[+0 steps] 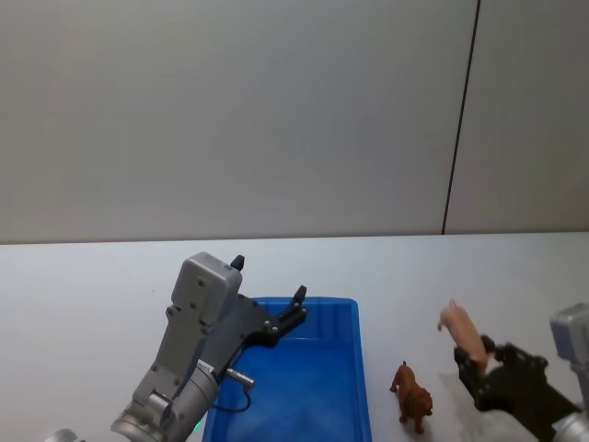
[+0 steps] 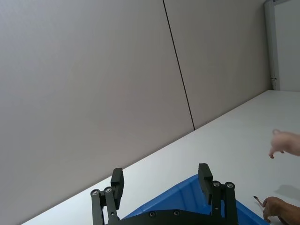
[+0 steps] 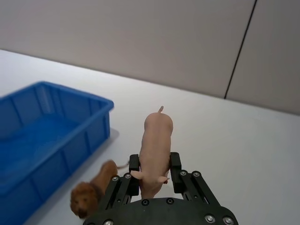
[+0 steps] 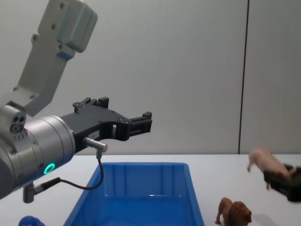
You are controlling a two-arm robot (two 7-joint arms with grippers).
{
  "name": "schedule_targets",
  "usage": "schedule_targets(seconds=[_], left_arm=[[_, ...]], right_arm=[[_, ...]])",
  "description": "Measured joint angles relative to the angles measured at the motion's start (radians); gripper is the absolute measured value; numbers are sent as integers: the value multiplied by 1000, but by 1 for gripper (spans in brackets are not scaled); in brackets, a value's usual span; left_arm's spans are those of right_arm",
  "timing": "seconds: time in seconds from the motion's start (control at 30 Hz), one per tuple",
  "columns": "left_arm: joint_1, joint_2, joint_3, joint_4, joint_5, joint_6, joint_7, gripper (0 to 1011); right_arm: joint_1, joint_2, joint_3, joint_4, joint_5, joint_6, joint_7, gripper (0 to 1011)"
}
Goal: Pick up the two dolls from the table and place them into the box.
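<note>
Right of the box (image 3: 77,93), right end effector (image 3: 154,161) pinching pig (image 3: 157,136); left end effector (image 2: 161,174) spread

Plain grey wall (image 1: 230,110) is running across the whole background. A thin dark vertical seam (image 1: 460,120) is cutting down it on the right side, top to bottom. A small blue rounded object (image 4: 29,220) is peeking in at the chest view's lower left, partly cut off. In the left wrist view a paler panel (image 2: 288,42) is showing past a wall corner.
</note>
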Motion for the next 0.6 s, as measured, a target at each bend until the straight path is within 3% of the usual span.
schedule_targets(seconds=[0.3, 0.6], left_arm=[[0, 0, 0, 0, 0, 0, 0, 1001], [0, 0, 0, 0, 0, 0, 0, 1001]], right_arm=[[50, -15, -4, -31, -4, 16, 81, 369], [129, -59, -32, -16, -24, 91, 188, 369]])
